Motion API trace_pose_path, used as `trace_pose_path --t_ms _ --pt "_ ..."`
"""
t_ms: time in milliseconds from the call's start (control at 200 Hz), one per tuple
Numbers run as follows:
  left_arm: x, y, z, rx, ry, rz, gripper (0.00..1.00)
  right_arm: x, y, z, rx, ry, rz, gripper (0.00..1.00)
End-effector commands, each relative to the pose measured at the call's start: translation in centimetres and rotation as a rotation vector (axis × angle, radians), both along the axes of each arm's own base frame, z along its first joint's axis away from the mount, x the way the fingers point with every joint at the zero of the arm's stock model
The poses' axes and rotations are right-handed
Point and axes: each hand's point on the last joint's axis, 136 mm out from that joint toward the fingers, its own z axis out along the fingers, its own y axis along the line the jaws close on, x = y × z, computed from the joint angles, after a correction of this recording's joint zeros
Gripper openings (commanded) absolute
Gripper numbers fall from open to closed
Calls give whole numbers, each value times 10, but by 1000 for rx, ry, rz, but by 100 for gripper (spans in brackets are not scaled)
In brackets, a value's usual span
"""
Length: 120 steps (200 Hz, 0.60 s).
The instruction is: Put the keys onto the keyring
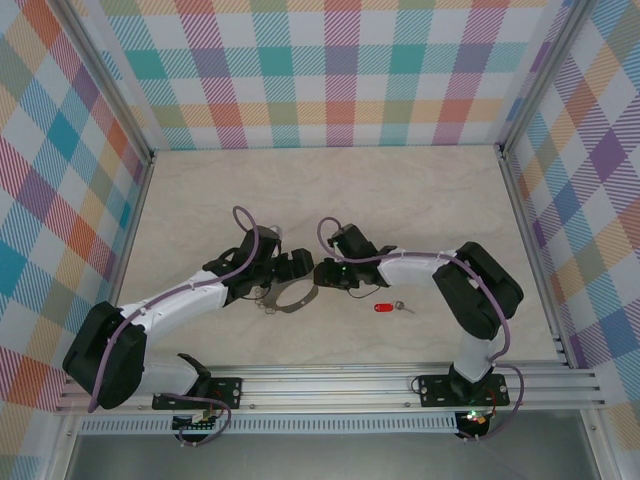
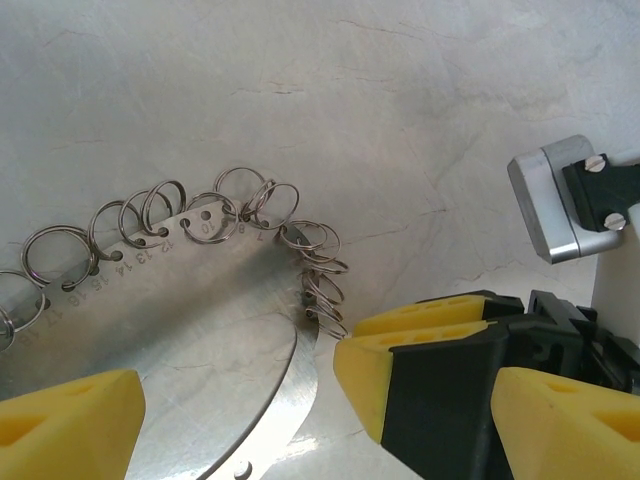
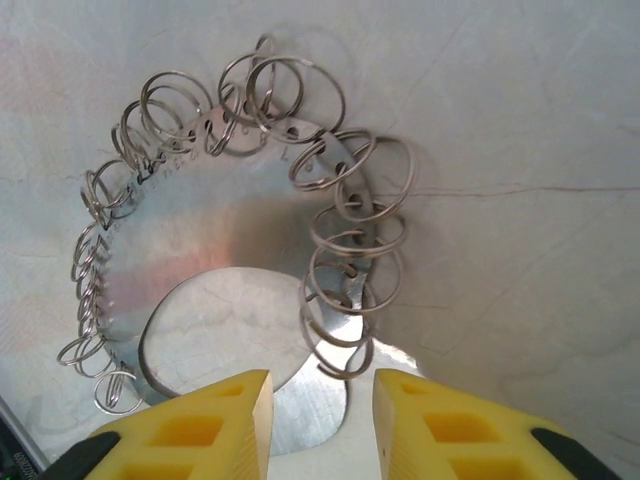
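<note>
The keyring, a flat grey metal hoop edged with several wire loops, lies on the table between my two grippers. The keys, a red oval tag with a tiny silver key, lie on the table to the right of the hoop, apart from both grippers. My left gripper is wide open over the keyring, one yellow pad over the plate. My right gripper stands partly open, with the end of the keyring showing in the gap between its pads. One right finger sits just beside the hoop's edge.
Plaid walls and aluminium frame posts box in the pale table on three sides. An aluminium rail carrying both arm bases runs along the near edge. Bare tabletop stretches toward the back wall.
</note>
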Motion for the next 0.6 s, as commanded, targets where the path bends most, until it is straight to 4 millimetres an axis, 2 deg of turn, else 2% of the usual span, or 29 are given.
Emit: trace_pose_path --t_ms 0,120,250,595 --pt "-1 -2 -1 12 -5 -12 90 4 -4 5 -17 -21 2 42" --pt "-1 -3 0 12 -5 -14 90 8 -8 9 -24 -32 -4 48" --pt "-2 -3 0 11 -5 -15 90 8 -6 13 -11 -37 7 47" --pt "-1 -3 0 5 -6 -10 90 8 17 15 76 -8 58 42"
